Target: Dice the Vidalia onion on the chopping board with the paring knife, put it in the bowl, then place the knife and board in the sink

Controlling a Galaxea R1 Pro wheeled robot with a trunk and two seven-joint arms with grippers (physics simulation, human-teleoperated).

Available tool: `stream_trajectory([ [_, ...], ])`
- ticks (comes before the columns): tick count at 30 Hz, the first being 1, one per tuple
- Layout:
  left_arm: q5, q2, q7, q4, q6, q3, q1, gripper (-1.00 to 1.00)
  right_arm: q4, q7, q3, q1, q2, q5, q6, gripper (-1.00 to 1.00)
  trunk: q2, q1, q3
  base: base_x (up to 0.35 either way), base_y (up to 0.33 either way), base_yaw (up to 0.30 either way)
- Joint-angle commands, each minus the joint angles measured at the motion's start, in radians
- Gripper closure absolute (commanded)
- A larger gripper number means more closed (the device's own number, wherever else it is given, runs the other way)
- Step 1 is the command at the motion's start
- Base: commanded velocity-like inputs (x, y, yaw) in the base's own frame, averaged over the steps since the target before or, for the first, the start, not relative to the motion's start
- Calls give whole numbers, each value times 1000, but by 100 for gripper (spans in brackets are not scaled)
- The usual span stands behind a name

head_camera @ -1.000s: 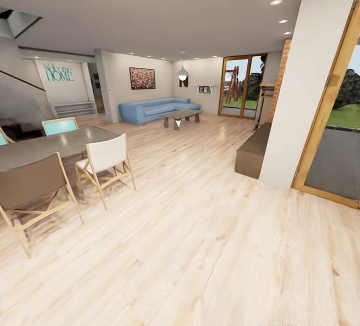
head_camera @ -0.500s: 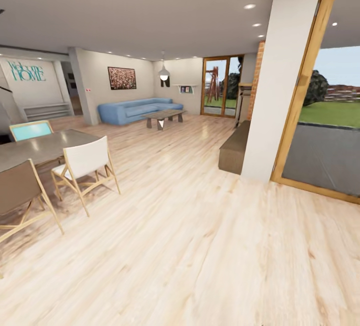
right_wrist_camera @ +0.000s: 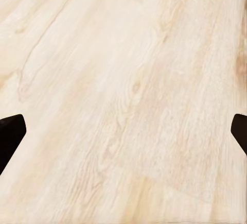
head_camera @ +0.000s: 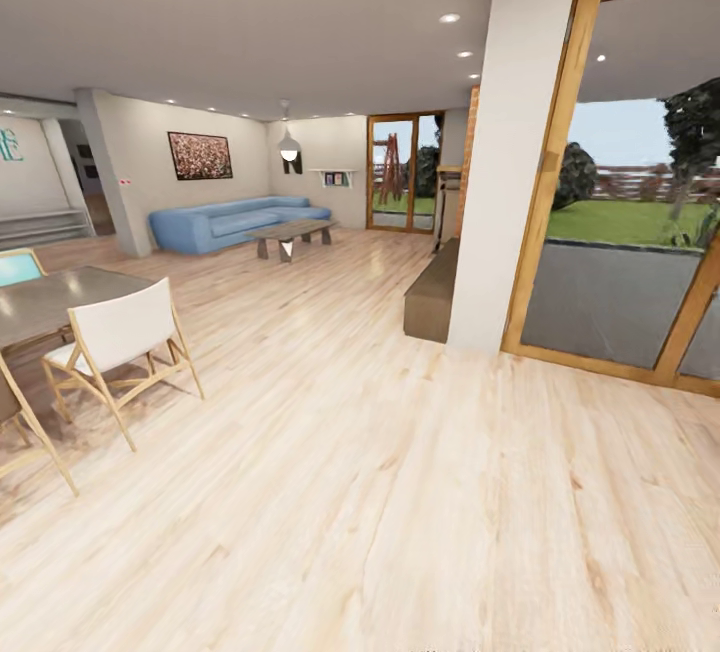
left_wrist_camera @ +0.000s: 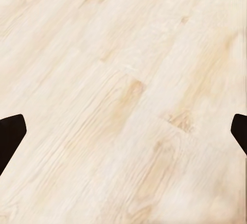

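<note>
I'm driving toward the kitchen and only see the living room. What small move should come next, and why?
Probably keep turning the base to search for the kitchen. The head view shows a blue sofa, a coffee table, a white chair and a glass door; both wrist views show open grippers over wood floor.

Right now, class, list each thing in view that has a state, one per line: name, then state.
left gripper: open, fingers spread wide over bare floor, holding nothing
right gripper: open, empty
pendant lamp: lit
white chair: upright, beside the dining table
ceiling spotlights: on
</note>
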Motion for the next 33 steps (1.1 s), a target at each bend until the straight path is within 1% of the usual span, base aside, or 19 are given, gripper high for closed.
stream_trajectory([
  [1,5,0,0,-1,-2,-1,0,-100,0,-3,1,0,0,0,-2,-100,0,0,-1,0,0,-244],
  [33,5,0,0,-1,-2,-1,0,-100,0,-3,1,0,0,0,-2,-100,0,0,-1,0,0,-246],
])
